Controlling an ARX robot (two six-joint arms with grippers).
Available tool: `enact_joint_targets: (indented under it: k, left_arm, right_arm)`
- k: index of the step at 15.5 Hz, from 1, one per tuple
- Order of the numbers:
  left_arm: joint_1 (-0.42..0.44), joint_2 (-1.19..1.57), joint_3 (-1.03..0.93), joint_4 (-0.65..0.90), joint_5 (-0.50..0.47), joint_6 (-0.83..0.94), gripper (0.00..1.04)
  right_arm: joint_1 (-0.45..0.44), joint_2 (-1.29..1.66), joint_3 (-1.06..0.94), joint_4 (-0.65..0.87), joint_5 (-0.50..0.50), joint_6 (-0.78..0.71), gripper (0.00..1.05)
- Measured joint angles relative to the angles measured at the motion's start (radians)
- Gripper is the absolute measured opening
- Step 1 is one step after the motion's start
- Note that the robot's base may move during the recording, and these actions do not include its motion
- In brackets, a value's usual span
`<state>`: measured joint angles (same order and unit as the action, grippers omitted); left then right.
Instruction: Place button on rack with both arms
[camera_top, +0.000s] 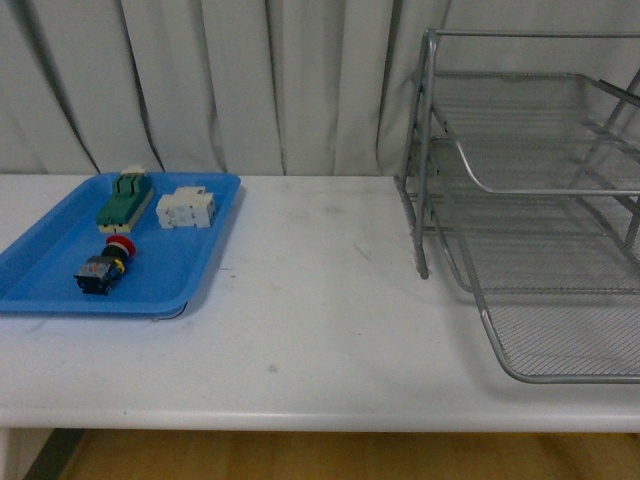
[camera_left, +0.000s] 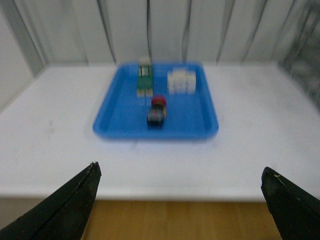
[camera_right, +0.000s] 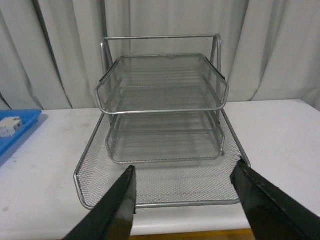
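The button (camera_top: 106, 266) lies on its side in the blue tray (camera_top: 190, 270) at the table's left, red cap toward the curtain, black body toward me. In the left wrist view the button (camera_left: 156, 111) sits mid-tray, well beyond my open left gripper (camera_left: 180, 175), which hangs off the table's front edge. The silver wire rack (camera_top: 530, 200) stands at the right. My right gripper (camera_right: 185, 175) is open with nothing between its fingers, just in front of the rack's (camera_right: 160, 112) lowest tier. Neither arm shows in the front view.
A green-topped block (camera_top: 125, 198) and a white block (camera_top: 187, 208) lie at the back of the tray. A white curtain (camera_top: 250, 80) hangs behind the table. The white tabletop (camera_top: 320, 300) runs between tray and rack.
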<state>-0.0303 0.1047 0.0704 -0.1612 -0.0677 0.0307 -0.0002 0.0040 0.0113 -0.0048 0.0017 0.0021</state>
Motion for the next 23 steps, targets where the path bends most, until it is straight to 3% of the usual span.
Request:
enact_joint_targets:
  k: [2,3,4,5,10,16,21,22,23]
  left_arm:
    - [0.066,0.417,0.109,0.200,0.072,0.059,0.98]
    - [0.084,0.578,0.146,0.305,0.103,0.092,0.98]
    - [0.106,0.864,0.240,0.450,0.139,0.129,0.98]
    - [0.117,1.058,0.330,0.499,0.146,0.140,0.98]
    - [0.126,1.730,0.781,0.430,0.181,0.152,0.98]
    - [0.121,2.102,1.214,0.288,0.153,0.130,0.98]
    - [0.137,2.262,1.400,0.224,0.139,0.083,0.98]
    - [0.136,2.266,1.398,0.225,0.132,0.082,0.94]
    - [0.136,2.266,1.394,0.210,0.135,0.082,0.83]
  right_arm:
    - [0.000,0.000,0.000,0.001,-0.002,0.000,0.93]
    - [0.000,0.000,0.000,0.001,-0.002,0.000,1.00]
    - [0.000,0.000,0.000,0.002,-0.002,0.000,0.98]
    - [0.000,0.000,0.000,0.001,-0.002,0.000,0.98]
    - [0.000,0.000,0.000,0.001,-0.002,0.000,0.98]
    - [0.000,0.000,0.000,0.001,-0.002,0.000,0.98]
    - [0.000,0.000,0.000,0.001,-0.002,0.000,0.98]
    - [0.000,0.000,0.000,0.001,-0.002,0.000,0.98]
    - [0.000,0.000,0.000,0.002,-0.002,0.000,0.98]
